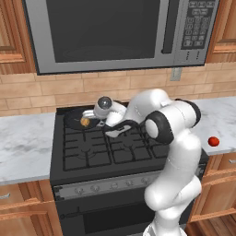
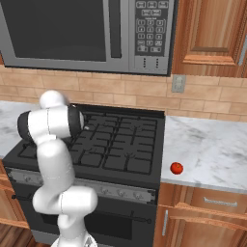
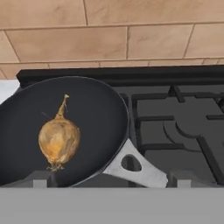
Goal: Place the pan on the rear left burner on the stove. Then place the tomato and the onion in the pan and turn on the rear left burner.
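The black pan (image 1: 73, 119) sits on the rear left burner grate of the stove (image 1: 92, 156), which hides the burner cap. Its silvery handle (image 3: 140, 168) points toward the front right. The tan onion (image 3: 59, 139) lies inside the pan, also seen as the onion (image 1: 85, 121). My gripper (image 3: 109, 180) hovers just above the pan's near rim and handle root, open, with nothing between its fingertips (image 3: 40, 178). The red tomato (image 1: 213, 141) rests on the marble counter right of the stove, near the front edge, and appears as the tomato (image 2: 176, 168).
A grey microwave (image 1: 115, 32) hangs above the stove. A brick backsplash (image 3: 131, 39) runs right behind the pan. Round knobs (image 1: 106, 186) line the silver front strip. Marble counters (image 1: 23, 143) flank the stove. My bent arm (image 2: 53, 130) covers the stove's left side in the right base view.
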You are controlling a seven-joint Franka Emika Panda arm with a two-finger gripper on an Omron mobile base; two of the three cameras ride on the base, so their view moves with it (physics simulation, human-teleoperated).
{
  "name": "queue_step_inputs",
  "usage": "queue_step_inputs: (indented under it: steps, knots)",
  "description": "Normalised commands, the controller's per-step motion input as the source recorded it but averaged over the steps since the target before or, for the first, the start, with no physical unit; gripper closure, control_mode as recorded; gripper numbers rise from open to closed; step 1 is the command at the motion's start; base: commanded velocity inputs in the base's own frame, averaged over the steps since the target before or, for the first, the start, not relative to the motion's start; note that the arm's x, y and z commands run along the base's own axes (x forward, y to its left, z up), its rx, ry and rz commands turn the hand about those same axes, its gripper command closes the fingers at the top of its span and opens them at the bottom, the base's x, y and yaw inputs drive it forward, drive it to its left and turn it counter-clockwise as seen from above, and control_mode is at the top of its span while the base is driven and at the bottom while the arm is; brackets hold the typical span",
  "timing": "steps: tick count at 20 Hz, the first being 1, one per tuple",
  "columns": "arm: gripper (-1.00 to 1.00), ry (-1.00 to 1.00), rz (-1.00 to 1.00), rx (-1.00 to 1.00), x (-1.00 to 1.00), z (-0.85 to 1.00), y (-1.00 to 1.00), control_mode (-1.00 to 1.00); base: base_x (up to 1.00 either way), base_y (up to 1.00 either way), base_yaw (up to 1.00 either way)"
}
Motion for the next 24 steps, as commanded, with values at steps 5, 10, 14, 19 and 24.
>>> queue_step_inputs:
  steps: [5, 10, 14, 19, 24]
  knots:
    - [-1.00, -0.06, -0.05, 0.00, -0.18, 0.43, -0.36, -1.00, 0.00, 0.00, 0.00]
    - [-1.00, 0.00, -0.08, 0.00, -0.28, 0.20, -0.38, -1.00, 0.00, 0.00, 0.00]
    - [-1.00, 0.00, -0.08, 0.00, -0.16, 0.24, -0.46, -1.00, 0.00, 0.00, 0.00]
    - [-1.00, 0.00, -0.07, 0.00, -0.05, 0.31, -0.51, -1.00, 0.00, 0.00, 0.00]
    - [-1.00, 0.05, -0.07, 0.00, -0.13, 0.26, -0.52, -1.00, 0.00, 0.00, 0.00]
